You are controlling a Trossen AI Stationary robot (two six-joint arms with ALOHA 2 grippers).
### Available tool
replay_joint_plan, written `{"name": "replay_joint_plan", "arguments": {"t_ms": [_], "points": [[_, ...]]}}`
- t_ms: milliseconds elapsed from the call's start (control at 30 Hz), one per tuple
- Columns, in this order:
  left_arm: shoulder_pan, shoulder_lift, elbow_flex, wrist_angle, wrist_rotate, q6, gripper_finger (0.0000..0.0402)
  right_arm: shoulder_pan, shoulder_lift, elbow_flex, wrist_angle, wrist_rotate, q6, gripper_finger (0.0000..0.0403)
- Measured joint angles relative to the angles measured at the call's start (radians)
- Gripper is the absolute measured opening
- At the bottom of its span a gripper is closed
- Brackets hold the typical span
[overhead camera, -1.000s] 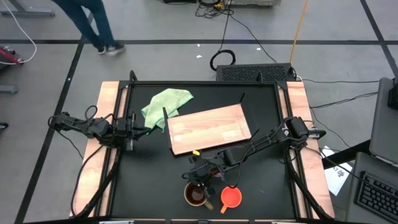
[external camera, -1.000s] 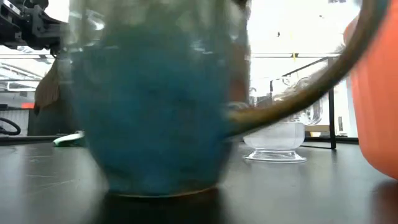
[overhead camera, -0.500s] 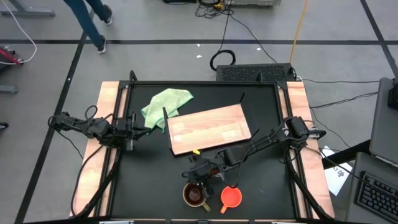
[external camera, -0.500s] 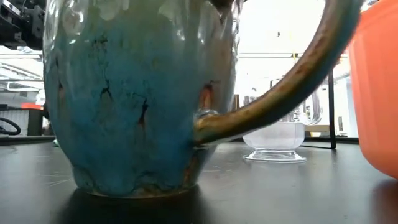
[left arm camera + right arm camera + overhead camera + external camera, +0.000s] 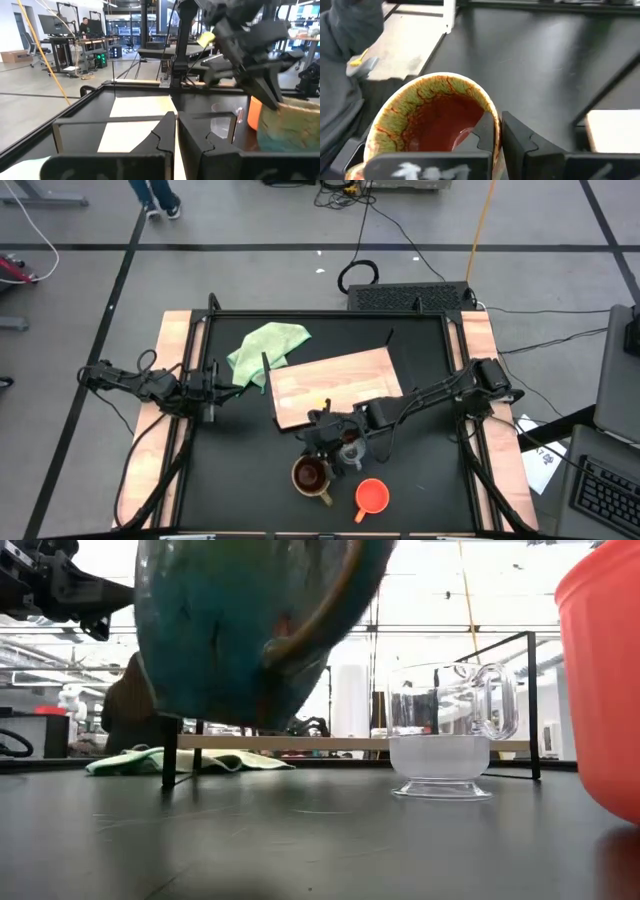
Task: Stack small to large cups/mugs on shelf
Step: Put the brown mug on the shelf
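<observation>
The brown mug (image 5: 311, 474), teal-glazed outside in the low view (image 5: 250, 630), hangs in my right gripper (image 5: 320, 452) above the near middle of the table. The clear glass cup (image 5: 350, 455) stands on its foot on the table beside it. The orange cup (image 5: 372, 496) stands nearer the front edge. The light-wood shelf board (image 5: 335, 385) stands raised on black legs just beyond them. My left gripper (image 5: 213, 380) is shut and empty at the table's left edge. My right gripper holds the mug's rim (image 5: 492, 117) on the side toward the shelf. One finger (image 5: 482, 132) is inside the mug and the other is outside the wall. The fingers come from above, slanting down. The mug hangs tilted, its base (image 5: 235, 705) clear of the table.
A light green cloth (image 5: 265, 345) lies at the far left, partly beside the shelf board. Black frame posts (image 5: 168, 755) stand at the table's edges. A person's legs (image 5: 155, 195) show on the floor beyond the table.
My right gripper has risen and gone a little toward the far edge and the shelf, keeping its hold. The mug, which stood on the table, is now lifted clear and tipped. The glass cup and the orange cup have stayed in place.
</observation>
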Motion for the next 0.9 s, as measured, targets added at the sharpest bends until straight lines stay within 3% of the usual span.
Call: {"name": "replay_joint_plan", "arguments": {"t_ms": [433,900], "points": [[0.0,0.0,0.0,-0.015,0.0,0.0,0.0021,-0.068,-0.081,0.001,-0.055,-0.003,0.011,0.0005],[0.0,0.0,0.0,-0.028,0.0,0.0,0.0021,-0.073,-0.173,0.002,-0.047,-0.005,-0.081,0.0008]]}}
